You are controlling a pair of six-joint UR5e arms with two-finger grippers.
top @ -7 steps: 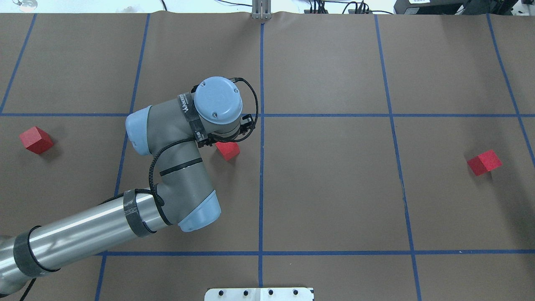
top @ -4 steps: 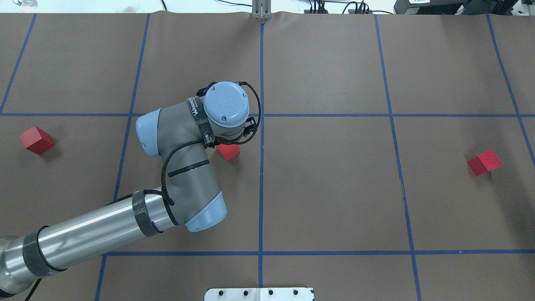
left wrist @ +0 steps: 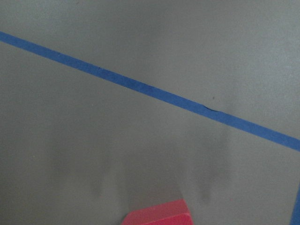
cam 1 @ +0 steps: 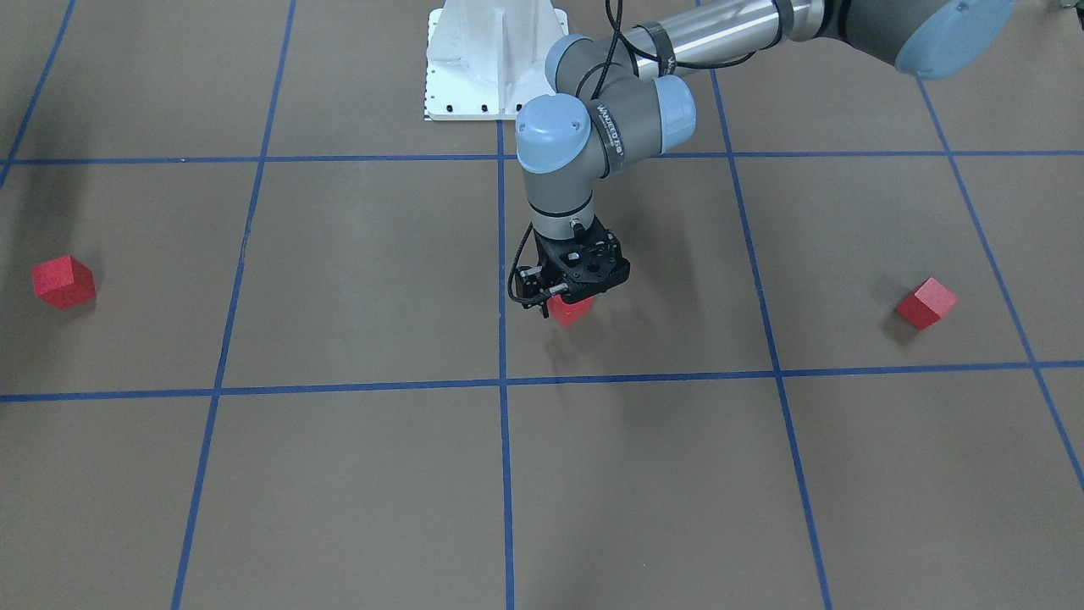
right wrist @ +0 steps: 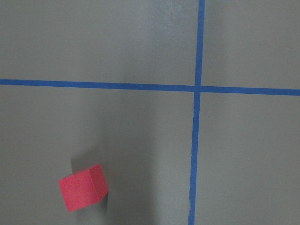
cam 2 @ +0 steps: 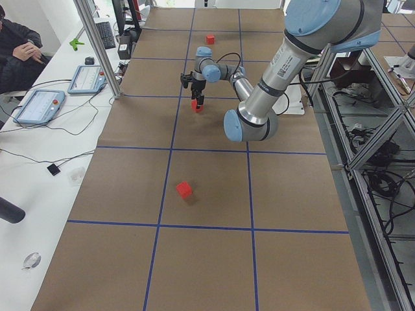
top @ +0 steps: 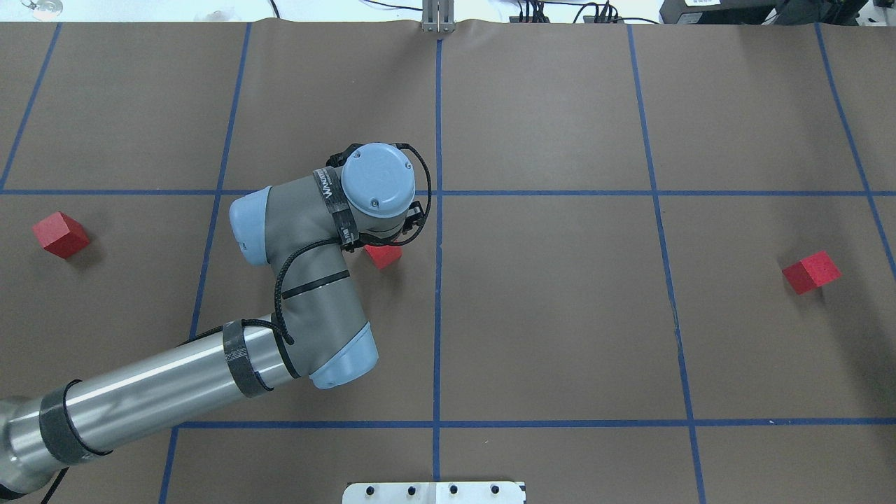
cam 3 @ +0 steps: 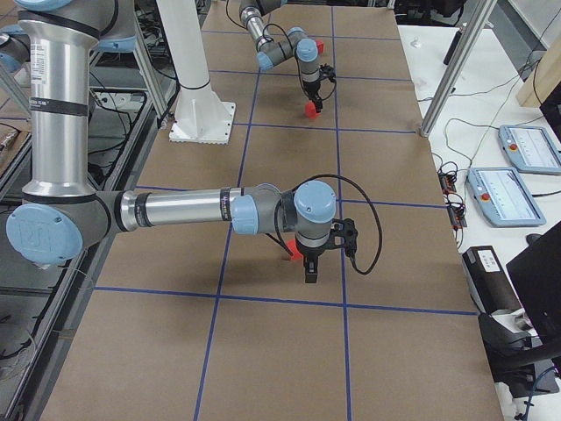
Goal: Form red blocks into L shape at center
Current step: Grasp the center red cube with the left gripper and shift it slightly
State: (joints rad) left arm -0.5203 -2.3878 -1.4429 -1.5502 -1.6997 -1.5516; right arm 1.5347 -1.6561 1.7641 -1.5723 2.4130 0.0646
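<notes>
The first red block (top: 383, 255) appears to rest on the table (top: 560, 329) just beside the center (top: 438, 241), on the robot's left of the vertical tape line. The second red block (top: 61, 234) lies far out to the left and the third red block (top: 810, 271) far out to the right, so of three blocks none touches another and the L is, by my reading, not yet begun. Of the two grippers, the left gripper (cam 1: 564, 302) hangs right over the first red block, its jaws open; the right gripper (cam 3: 310, 274) hovers high over the table on the far right, its jaws likewise open.
</notes>
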